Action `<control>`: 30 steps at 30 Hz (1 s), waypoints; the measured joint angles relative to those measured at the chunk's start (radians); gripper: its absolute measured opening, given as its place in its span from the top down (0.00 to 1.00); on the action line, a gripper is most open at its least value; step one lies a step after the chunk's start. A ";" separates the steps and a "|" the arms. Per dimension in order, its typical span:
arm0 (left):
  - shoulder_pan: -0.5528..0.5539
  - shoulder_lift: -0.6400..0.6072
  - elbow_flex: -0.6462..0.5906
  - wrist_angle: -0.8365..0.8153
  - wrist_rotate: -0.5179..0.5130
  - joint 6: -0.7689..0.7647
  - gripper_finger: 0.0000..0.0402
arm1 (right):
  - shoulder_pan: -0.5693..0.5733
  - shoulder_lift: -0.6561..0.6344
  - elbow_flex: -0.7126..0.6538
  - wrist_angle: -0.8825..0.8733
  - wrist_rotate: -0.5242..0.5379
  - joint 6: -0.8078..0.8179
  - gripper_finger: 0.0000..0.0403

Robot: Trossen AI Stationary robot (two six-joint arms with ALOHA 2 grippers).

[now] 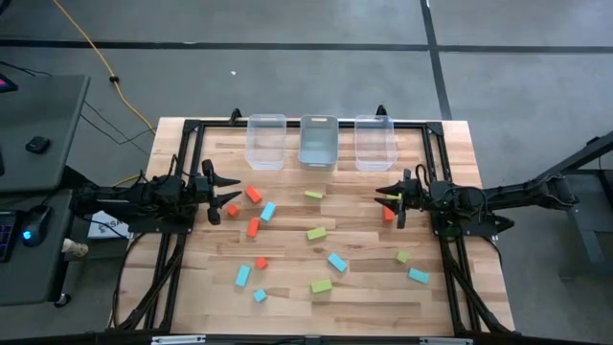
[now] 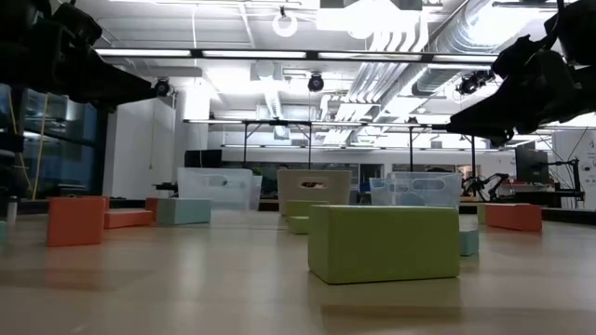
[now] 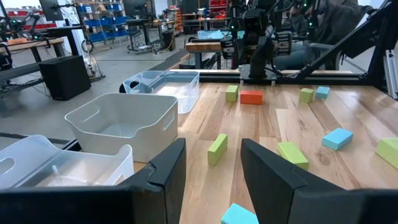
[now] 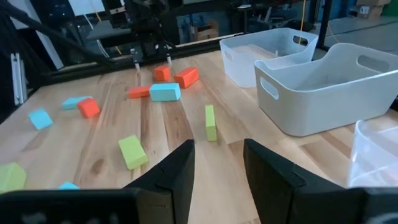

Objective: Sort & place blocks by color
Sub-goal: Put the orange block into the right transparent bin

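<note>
A pale butcher-block worktop [image 1: 354, 287] framed by black rails sits on a grey concrete floor, with 2 clear bins [image 1: 318, 142] and a grey one between them lined up along its far edge. Red-orange, light blue and lime green blocks [image 1: 317, 233] lie scattered across the wood, all outside the bins. The left claw [image 1: 228, 193] hangs over the left side of the worktop, just above a red-orange block [image 1: 231, 210], fingers partly apart and gripping nothing. The right claw [image 1: 388, 195] hovers over the right side beside another red-orange block [image 1: 388, 214], also partly open and empty. From worktop height, a lime green block [image 2: 384, 243] fills the foreground; behind it stretches a bright workshop with exposed ceiling ducts, strip lights and other benches. A yellow cable [image 1: 96, 53] trails across the floor.
</note>
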State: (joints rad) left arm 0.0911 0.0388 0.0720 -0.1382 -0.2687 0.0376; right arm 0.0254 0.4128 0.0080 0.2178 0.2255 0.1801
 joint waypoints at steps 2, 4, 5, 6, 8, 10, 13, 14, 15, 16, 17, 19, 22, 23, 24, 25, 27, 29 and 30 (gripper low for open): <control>0.000 0.000 0.000 0.000 0.000 0.000 0.67 | 0.000 0.000 0.000 0.000 0.000 -0.001 0.68; 0.000 0.000 0.000 0.000 0.000 0.000 0.67 | 0.000 0.000 0.000 0.000 0.000 -0.001 0.68; 0.000 0.000 0.000 0.000 0.000 0.000 0.67 | 0.000 0.000 0.000 0.000 0.000 0.000 0.68; 0.000 0.000 0.000 0.000 0.000 0.000 0.67 | 0.000 0.000 0.000 0.000 0.000 0.001 0.68; 0.000 0.000 0.000 0.000 0.000 0.000 0.67 | 0.000 0.000 0.000 0.000 0.000 -0.003 0.68; 0.000 0.000 0.000 0.000 0.000 0.000 0.67 | 0.000 0.000 0.000 0.005 0.004 -0.004 0.68; 0.000 0.000 0.000 0.000 0.000 0.000 0.67 | -0.001 0.000 0.003 0.005 0.015 -0.004 0.68; 0.000 0.000 0.000 0.000 0.000 0.000 0.67 | -0.001 0.000 0.004 0.005 0.015 -0.004 0.68; 0.000 0.000 0.000 0.000 0.000 0.000 0.67 | -0.001 0.001 0.006 0.010 0.011 -0.004 0.68; 0.000 0.000 0.000 0.000 0.000 0.000 0.67 | -0.001 0.000 0.010 0.015 0.007 -0.004 0.68; 0.000 0.000 0.000 0.000 0.000 0.000 0.67 | -0.001 0.000 0.014 0.024 0.006 -0.004 0.68; 0.000 0.000 0.000 0.000 0.000 0.000 0.67 | -0.001 0.000 0.020 0.035 0.006 -0.004 0.68; 0.000 0.000 0.000 0.000 0.000 0.000 0.67 | -0.001 0.000 0.037 0.041 0.012 -0.005 0.68; 0.000 0.000 0.000 0.000 0.000 0.000 0.67 | -0.001 0.000 0.046 0.042 0.023 -0.005 0.68; 0.000 0.000 0.000 0.000 0.000 0.000 0.67 | -0.001 0.000 0.054 0.043 0.036 -0.004 0.68; 0.000 0.000 0.000 0.000 0.000 0.000 0.67 | -0.001 0.000 0.064 0.042 0.052 -0.002 0.68; 0.000 0.000 0.000 0.000 0.000 0.000 0.67 | -0.001 0.000 0.090 0.042 0.079 0.000 0.68; 0.000 0.000 0.000 0.000 0.000 0.000 0.67 | -0.001 0.000 0.124 0.030 0.095 0.003 0.68; 0.000 0.000 0.000 0.000 0.000 0.000 0.67 | -0.001 0.000 0.144 0.015 0.102 0.007 0.68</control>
State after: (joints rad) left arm 0.0910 0.0388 0.0720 -0.1379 -0.2684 0.0376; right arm 0.0242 0.4129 0.1517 0.2323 0.3274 0.1870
